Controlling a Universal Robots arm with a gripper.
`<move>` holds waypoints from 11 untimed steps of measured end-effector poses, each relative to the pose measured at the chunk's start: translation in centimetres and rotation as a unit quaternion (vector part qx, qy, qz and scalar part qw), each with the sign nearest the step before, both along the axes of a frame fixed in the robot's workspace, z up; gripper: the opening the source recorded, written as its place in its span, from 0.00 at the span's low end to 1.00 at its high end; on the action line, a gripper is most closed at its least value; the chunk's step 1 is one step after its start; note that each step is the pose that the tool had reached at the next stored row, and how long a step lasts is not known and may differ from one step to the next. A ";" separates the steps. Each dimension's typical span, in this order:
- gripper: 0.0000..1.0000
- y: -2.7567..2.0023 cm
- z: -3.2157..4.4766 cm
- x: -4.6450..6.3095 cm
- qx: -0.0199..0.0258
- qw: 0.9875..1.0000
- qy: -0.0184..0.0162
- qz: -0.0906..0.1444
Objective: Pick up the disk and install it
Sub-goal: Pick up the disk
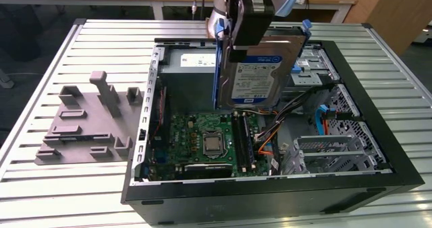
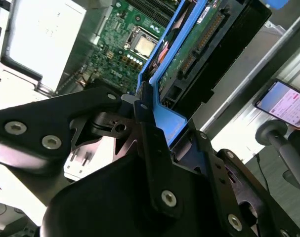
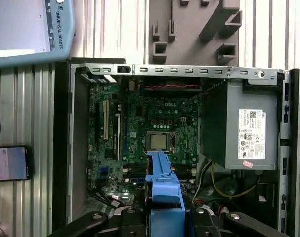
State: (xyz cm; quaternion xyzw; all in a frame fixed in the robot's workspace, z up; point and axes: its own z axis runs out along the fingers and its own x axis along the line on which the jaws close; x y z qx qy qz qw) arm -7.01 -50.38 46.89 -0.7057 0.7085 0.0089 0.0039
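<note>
The disk point(image 1: 260, 79) hangs upright on edge over the open computer case point(image 1: 398, 152), its silver face and white-and-blue label towards the exterior camera. A blue carrier frame runs along its edges. My gripper point(image 1: 246, 33) is shut on the disk's top end. In the second wrist view the black fingers point(image 2: 142, 113) clamp the blue frame of the disk point(image 2: 184, 54), whose underside circuit board shows. In the first wrist view the disk's blue carrier point(image 3: 163, 180) sticks out from the gripper point(image 3: 163, 215) above the motherboard point(image 3: 145, 123).
Inside the case lie the green motherboard point(image 1: 209, 137), a grey power supply box point(image 3: 243, 128) and grey drive cages with blue latches point(image 1: 334, 129). A grey plastic fixture point(image 1: 88, 122) lies on the slatted table point(image 1: 40, 187) at the exterior view's left. A phone point(image 3: 9, 163) rests beside the case.
</note>
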 end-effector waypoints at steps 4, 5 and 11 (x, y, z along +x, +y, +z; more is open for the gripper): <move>0.36 0.18 -0.08 0.1 0.000 1.000 0.000 0.000; 0.36 0.31 -0.10 0.2 0.000 1.000 0.000 0.000; 0.36 0.72 -0.17 0.3 0.000 1.000 0.000 0.000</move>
